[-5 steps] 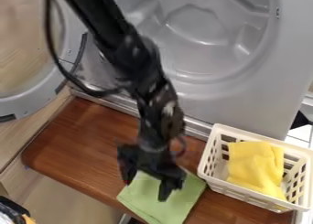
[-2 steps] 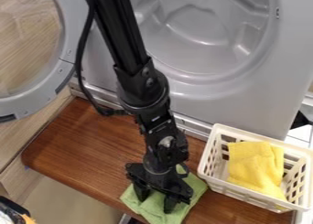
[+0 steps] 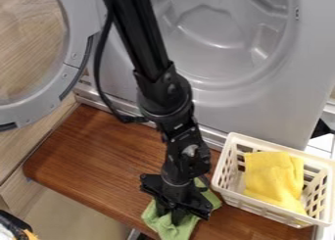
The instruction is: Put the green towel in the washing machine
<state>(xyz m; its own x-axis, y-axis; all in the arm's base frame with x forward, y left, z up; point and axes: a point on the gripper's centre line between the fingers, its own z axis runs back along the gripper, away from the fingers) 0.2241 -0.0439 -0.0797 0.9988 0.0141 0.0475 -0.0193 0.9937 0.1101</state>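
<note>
“Two jaws, drawn close together, of the black gripper (image 3: 169,216), pointing down; the green towel (image 3: 171,231) is bunched between and around them. What does the step ask of them?”

“A firm pinch, I judge, with several folds well inside the jaws rather than one thin layer, then a straight, slow lift.”

“And the towel's outer parts, on the wooden surface (image 3: 98,146) near its front edge?”

“Loose cloth, spread to both sides of the grip. If the bite is shallow, it may peel away under its own weight; a brief raise would test the hold from where we stand.”

“To one side of the towel: white basket (image 3: 262,205), yellow cloth (image 3: 272,178) inside. A hazard?”

“A mild one. Raise the hanging corners above its rim before any sideways travel.”

“Behind: washing machine (image 3: 262,104), door (image 3: 39,99) swung open, round opening (image 3: 216,28) facing us.”

“That is the goal. Clear the lower lip with the whole towel, go well in, and only then let go.”
</note>
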